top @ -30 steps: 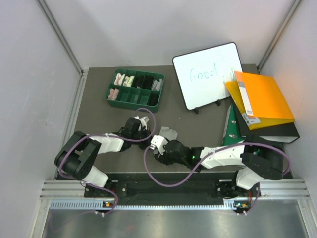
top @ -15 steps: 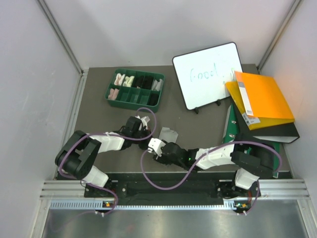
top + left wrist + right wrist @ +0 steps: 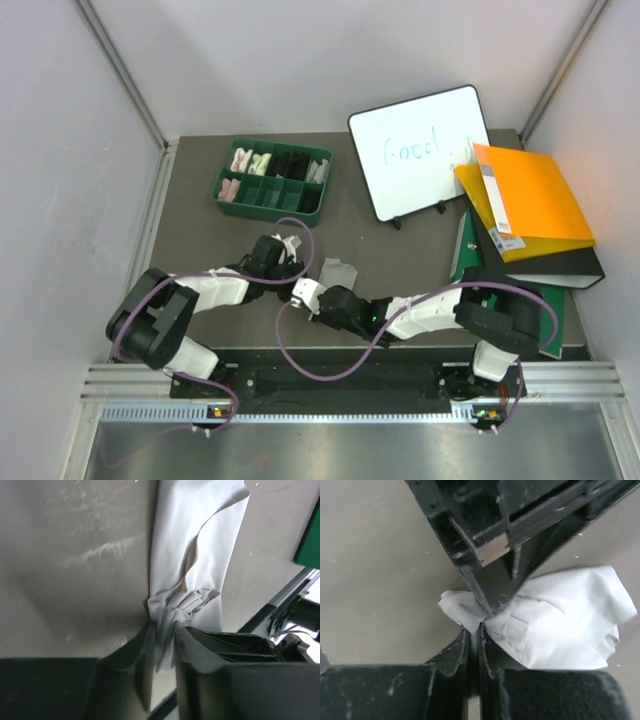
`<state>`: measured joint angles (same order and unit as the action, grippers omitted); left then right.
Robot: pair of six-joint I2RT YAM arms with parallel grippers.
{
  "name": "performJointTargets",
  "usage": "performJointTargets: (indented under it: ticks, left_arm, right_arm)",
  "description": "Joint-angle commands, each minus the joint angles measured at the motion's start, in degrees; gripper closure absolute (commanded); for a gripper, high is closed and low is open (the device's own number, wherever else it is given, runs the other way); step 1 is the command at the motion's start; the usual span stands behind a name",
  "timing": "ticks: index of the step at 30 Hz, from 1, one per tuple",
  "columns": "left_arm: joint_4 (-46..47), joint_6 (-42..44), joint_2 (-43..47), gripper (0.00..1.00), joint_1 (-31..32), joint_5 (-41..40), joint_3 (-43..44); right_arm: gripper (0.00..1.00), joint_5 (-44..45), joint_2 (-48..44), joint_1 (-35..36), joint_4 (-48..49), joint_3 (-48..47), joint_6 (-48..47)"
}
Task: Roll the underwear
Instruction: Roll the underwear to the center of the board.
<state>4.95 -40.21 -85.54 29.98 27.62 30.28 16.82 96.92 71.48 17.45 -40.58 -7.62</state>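
The worktop (image 3: 200, 240) carries a whiteboard (image 3: 420, 150) at about 1 o'clock, an orange folder (image 3: 530, 195) at 2 o'clock and a green tray (image 3: 268, 212) of small cloth rolls at 11 o'clock. The light grey underwear (image 3: 340, 270) lies near the middle, toward 6 o'clock, partly spread and creased, not yet rolled. The left pincer (image 3: 162, 630) is pinching a gathered tuck of the underwear's near edge, and the cloth runs away from it toward 12 o'clock in the left wrist view. The right pincer (image 3: 471, 630) has its fingers pressed together right at the cloth's corner; I cannot tell whether any fabric sits between them. It lies just under the left pincer's body, which fills 12 o'clock of the right wrist view. The main risk I judge is that crowding: any twist or sweep to start the roll could knock one pincer into the other. The left grip holds only a bunched fold, so a pull may slip it free. The soft cloth may also drag across the worktop and wad into a lump instead of rolling evenly.
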Motion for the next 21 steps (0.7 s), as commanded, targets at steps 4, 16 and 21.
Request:
performJointTargets:
  ticks: [4,16,21]
  left_arm:
    - [-8.5,-0.4,12.5,0.48,-3.1,-6.3,-2.6]
    - [-3.9,3.0,26.8,0.48,-3.5,-7.6,-9.4]
    - [8.6,1.8,29.9,0.48,-2.9,-2.1,-14.1]
  right_arm:
    - [1.00,-16.6,-1.4,-1.0,-14.9,-5.3,5.6]
    - [1.00,-49.2,0.5,-17.6,-12.6,-8.6,18.9]
    - [1.00,-56.5,4.2,-21.4,-13.4,-10.7,22.8]
